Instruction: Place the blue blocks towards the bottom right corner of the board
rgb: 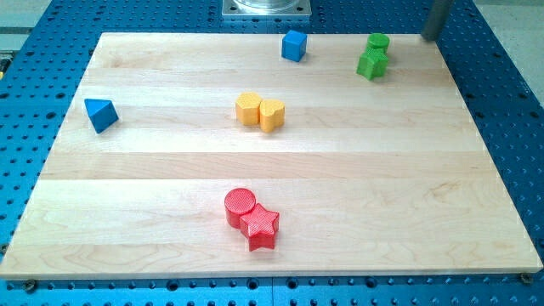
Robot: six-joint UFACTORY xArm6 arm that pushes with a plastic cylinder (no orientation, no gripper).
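A blue cube [293,45] sits near the board's top edge, right of centre. A blue triangular block [100,114] lies near the board's left edge. My rod enters at the view's top right, and my tip [429,37] rests just past the board's top right corner. It is to the right of the green blocks and far from both blue blocks.
A green cylinder [378,42] touches a green star-like block [371,63] at the top right. A yellow hexagon [248,110] and a yellow heart [272,114] touch at mid board. A red cylinder [240,205] and a red star [260,226] touch near the bottom. A metal base [266,8] stands at the top.
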